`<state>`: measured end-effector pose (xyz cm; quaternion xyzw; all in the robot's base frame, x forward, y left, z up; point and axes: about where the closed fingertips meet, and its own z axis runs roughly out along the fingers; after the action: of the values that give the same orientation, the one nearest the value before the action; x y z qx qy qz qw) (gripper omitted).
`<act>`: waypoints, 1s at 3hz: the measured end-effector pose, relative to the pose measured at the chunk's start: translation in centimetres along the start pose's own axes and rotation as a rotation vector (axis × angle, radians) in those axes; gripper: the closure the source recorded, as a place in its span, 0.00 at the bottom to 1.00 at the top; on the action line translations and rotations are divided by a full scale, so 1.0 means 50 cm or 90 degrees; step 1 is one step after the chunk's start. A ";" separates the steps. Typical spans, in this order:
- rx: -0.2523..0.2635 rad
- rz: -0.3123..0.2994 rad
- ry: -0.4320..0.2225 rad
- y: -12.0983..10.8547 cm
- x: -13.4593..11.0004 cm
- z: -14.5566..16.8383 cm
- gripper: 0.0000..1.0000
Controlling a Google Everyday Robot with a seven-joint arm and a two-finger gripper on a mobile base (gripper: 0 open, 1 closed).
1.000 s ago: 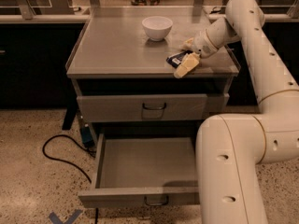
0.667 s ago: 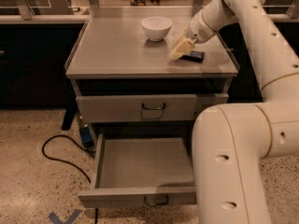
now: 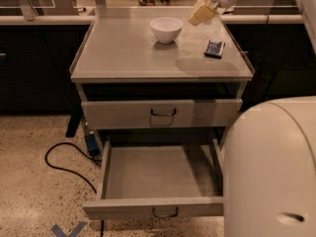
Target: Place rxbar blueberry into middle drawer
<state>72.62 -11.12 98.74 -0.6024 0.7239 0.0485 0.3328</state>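
We find the bar (image 3: 215, 48) lying flat on the table (image 3: 123, 53), toward the right, about midway front to back, well apart from the bowl (image 3: 166, 29) and short of the right edge. The tool (image 3: 201, 15) hangs above the table's rear, up and to the left of the bar, and does not touch it. We cannot tell whether it is open or closed, and we see nothing in its hold. The drawer (image 3: 158, 174) stands pulled out below the closed upper front (image 3: 163, 113).

We judge the bar light and thin, with a slick wrapper over a firm but bendable core. It is not fragile, but it may skid on the smooth metal or slip from a loose pinch. Lying flat, it offers little height. We advise coming down from above and holding it across the narrow width at mid-length, closing on the long edges firmly enough to stop it slipping. The wrapper's end seams are poor holds. A short drop into the drawer should do it no harm.
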 end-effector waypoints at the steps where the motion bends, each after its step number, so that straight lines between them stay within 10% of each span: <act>1: -0.002 0.000 0.004 0.026 -0.005 -0.026 0.81; 3: -0.002 0.000 0.004 0.026 -0.004 -0.025 0.35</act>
<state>70.94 -11.18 99.42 -0.6034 0.7247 0.0478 0.3294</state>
